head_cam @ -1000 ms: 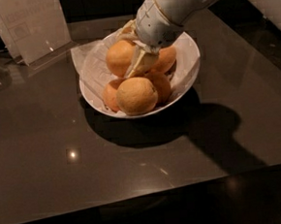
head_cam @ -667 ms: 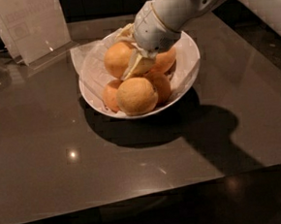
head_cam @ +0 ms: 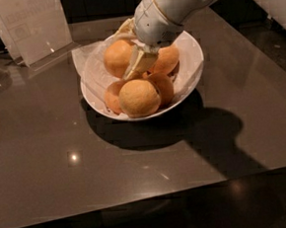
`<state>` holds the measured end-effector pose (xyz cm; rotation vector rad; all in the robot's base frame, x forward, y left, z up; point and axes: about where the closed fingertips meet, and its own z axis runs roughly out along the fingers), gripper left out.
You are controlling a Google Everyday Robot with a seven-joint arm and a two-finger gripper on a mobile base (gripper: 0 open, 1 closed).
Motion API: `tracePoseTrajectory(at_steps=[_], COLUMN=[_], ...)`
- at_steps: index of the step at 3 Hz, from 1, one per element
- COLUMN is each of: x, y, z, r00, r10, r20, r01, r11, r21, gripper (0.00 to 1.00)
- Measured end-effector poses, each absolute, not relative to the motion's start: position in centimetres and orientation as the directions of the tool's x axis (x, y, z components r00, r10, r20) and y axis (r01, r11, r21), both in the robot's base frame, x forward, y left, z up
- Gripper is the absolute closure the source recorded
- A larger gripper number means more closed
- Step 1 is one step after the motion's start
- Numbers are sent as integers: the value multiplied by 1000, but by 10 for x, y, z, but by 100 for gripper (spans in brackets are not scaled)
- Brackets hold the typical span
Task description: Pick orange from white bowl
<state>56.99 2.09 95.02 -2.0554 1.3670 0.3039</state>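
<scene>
The orange (head_cam: pixel 115 59) sits at the upper left of the pile in the white bowl (head_cam: pixel 192 65), touching the other oranges (head_cam: pixel 139 97). The gripper (head_cam: pixel 123 57) straddles it from above, fingers apart, one on either side. The bowl rests on a dark glossy table (head_cam: pixel 63 167).

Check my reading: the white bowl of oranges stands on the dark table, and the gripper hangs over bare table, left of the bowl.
Not quite. The gripper is not over bare table: it is down in the white bowl, beside the orange at the back left. The bowl does stand on the dark table. The camera view shows it.
</scene>
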Motion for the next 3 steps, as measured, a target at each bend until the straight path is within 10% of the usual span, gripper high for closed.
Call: tracePoseTrajectory(at_steps=[3], x=[532], y=[-18], z=[1020], r00=[526], r10=[-665], r20=[-530], r01=[-838], r11=[-296], r21=[-459], gripper=[100])
